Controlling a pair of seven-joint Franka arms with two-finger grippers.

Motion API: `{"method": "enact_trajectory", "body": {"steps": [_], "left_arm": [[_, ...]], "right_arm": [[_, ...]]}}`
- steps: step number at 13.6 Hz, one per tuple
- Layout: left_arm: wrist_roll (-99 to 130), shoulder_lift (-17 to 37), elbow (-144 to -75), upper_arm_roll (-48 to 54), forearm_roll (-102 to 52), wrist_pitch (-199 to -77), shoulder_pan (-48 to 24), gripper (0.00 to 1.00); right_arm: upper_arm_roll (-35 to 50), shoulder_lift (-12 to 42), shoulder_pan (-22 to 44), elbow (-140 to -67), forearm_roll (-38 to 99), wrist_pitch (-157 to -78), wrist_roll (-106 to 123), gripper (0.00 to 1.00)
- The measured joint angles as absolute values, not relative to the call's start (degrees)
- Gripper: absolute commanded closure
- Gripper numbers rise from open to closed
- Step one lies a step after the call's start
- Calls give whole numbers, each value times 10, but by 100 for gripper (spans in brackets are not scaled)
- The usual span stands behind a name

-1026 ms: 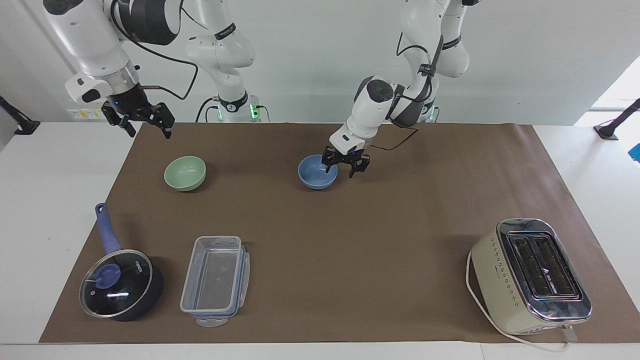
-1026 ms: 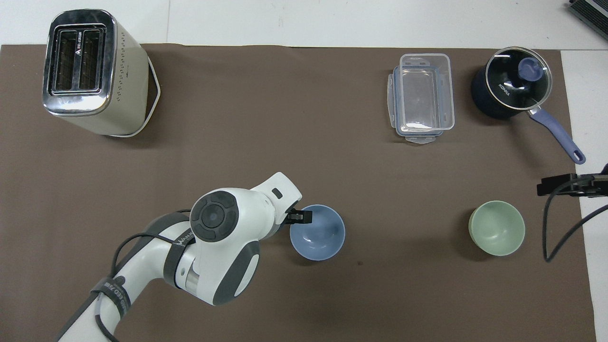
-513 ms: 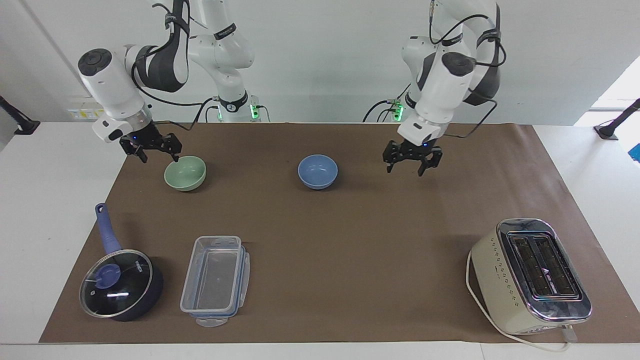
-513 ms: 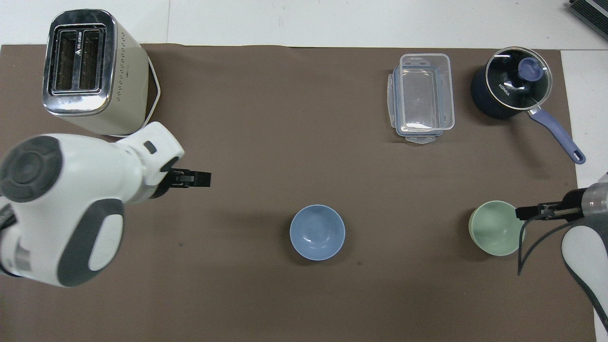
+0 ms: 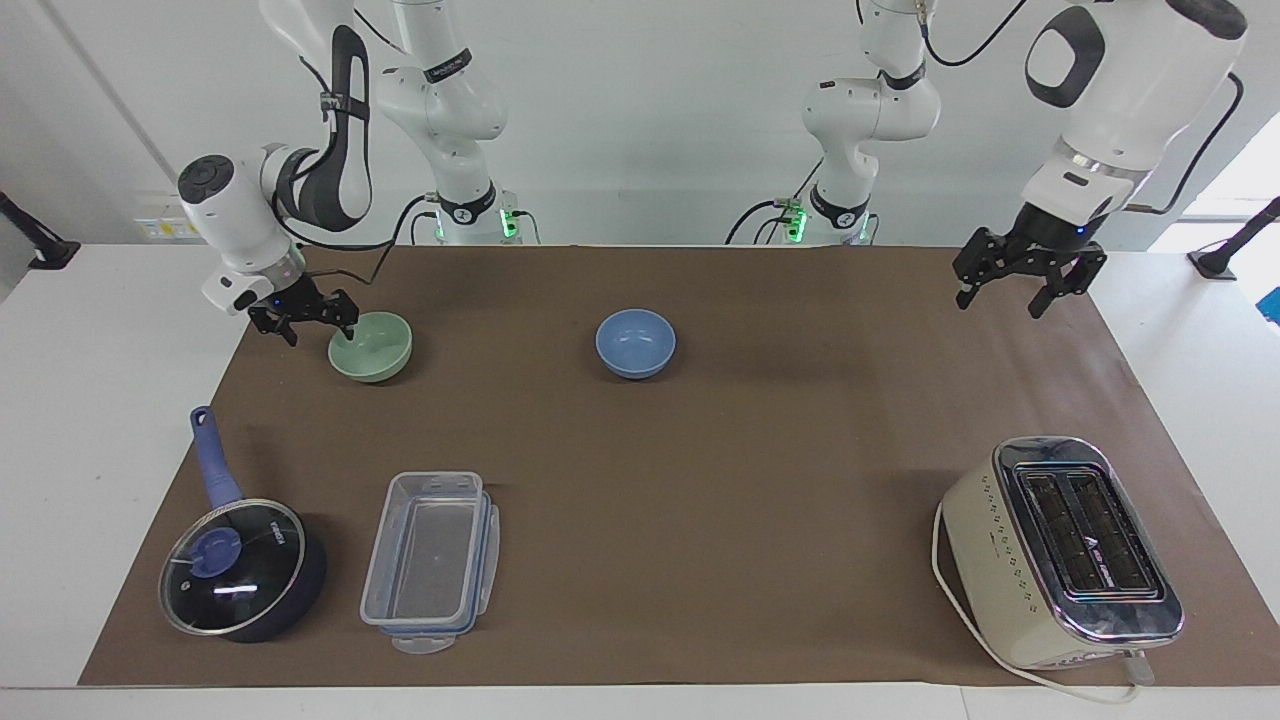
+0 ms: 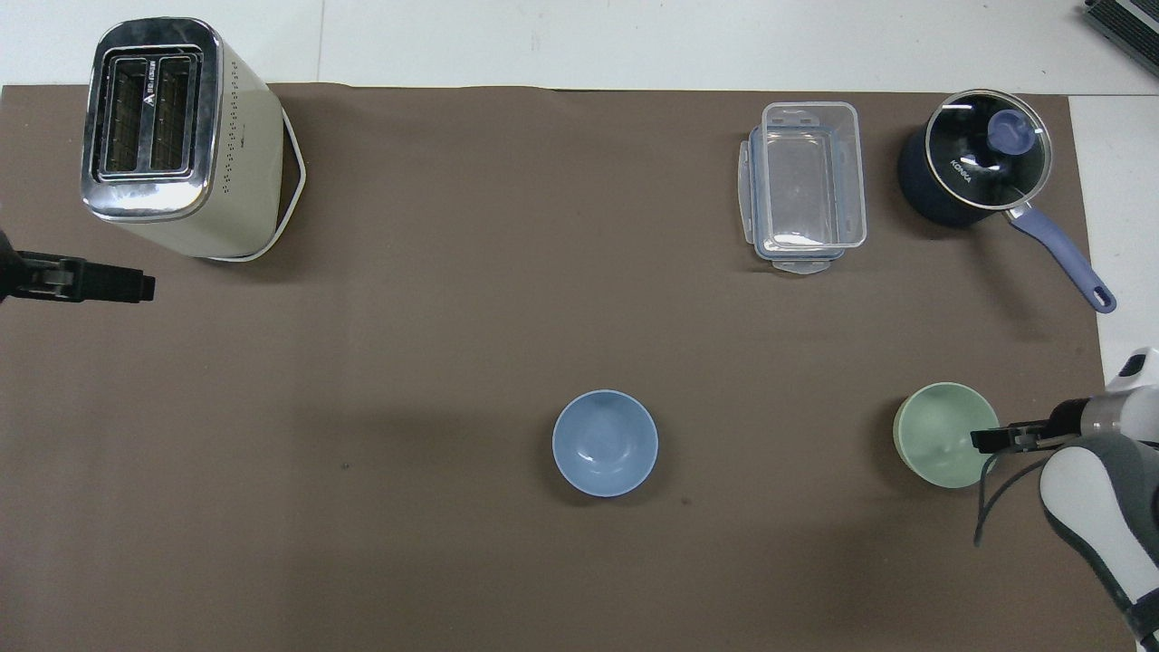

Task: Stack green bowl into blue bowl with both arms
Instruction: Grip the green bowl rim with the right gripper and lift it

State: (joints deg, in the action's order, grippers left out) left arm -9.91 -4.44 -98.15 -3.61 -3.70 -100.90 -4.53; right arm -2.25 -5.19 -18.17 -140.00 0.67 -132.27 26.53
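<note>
The pale green bowl (image 5: 372,347) sits upright on the brown mat toward the right arm's end; it also shows in the overhead view (image 6: 942,435). My right gripper (image 5: 308,326) is low at the bowl's rim, on the side toward the right arm's end. It is open, with one finger (image 5: 349,329) over the inside of the bowl and the other outside it; in the overhead view the right gripper (image 6: 989,439) reaches over that rim. The periwinkle-blue bowl (image 5: 635,343) stands empty mid-table (image 6: 605,444). My left gripper (image 5: 1010,292) is open and raised over the mat's edge at the left arm's end (image 6: 136,286).
A cream toaster (image 5: 1060,550) stands far from the robots at the left arm's end. A clear plastic container (image 5: 430,548) and a dark-blue lidded saucepan (image 5: 240,570) sit far from the robots toward the right arm's end.
The left gripper has left the blue bowl, risen and swung out to the left arm's end. The right gripper has come down from the air to the green bowl's rim.
</note>
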Motion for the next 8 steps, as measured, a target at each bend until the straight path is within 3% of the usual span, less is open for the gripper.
{"method": "enact_trajectory", "body": {"steps": [3, 8], "left_arm": [[-110, -27, -923, -34, -9, -947, -42, 0], [-110, 6, -880, -26, -9, -916, -42, 0]], "right_arm": [[-22, -46, -181, -1401, 37, -1323, 265, 100], [-22, -41, -181, -1397, 41, -1329, 271, 100]]}}
